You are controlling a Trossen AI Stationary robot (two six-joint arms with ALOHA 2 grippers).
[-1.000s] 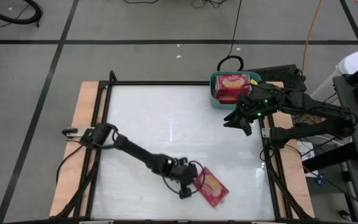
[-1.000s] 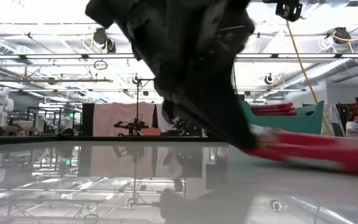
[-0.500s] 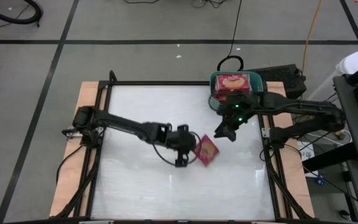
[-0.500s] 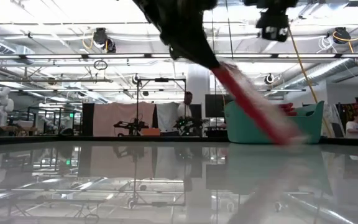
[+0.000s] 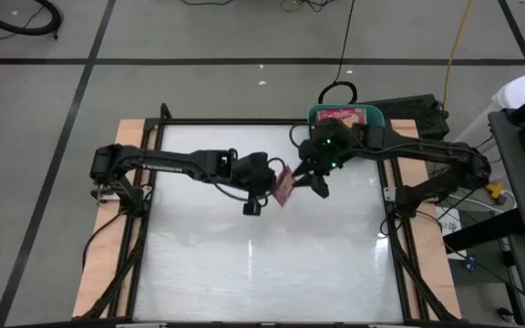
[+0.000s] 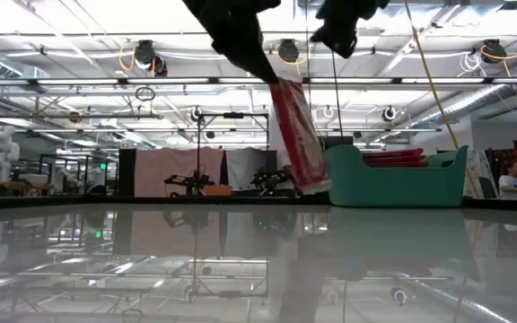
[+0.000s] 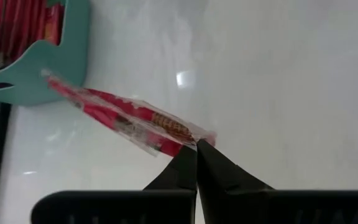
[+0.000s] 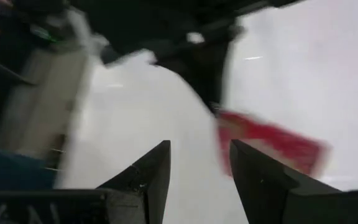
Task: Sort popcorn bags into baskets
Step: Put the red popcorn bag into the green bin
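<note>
Left gripper (image 7: 196, 144) pinches a flat red popcorn bag (image 5: 283, 186) by its edge, dangling above the counter (image 5: 244, 264); right gripper (image 8: 199, 163) gapes, unladen, beside it. Teal basket (image 5: 315, 117) holds red bags.

Evenly and brightly lit from overhead, with a soft white glare patch on the glossy table (image 5: 244, 228) and only faint shadows under the arms. From table height, strongly backlit by ceiling lamps (image 6: 151, 56), so both arms read as black silhouettes against a washed-out ceiling, with the room mirrored in the tabletop. Sharp up close in the left wrist view on the red packet (image 7: 126, 118); heavily motion-blurred and smeared in the right wrist view, table blown out to white.
</note>
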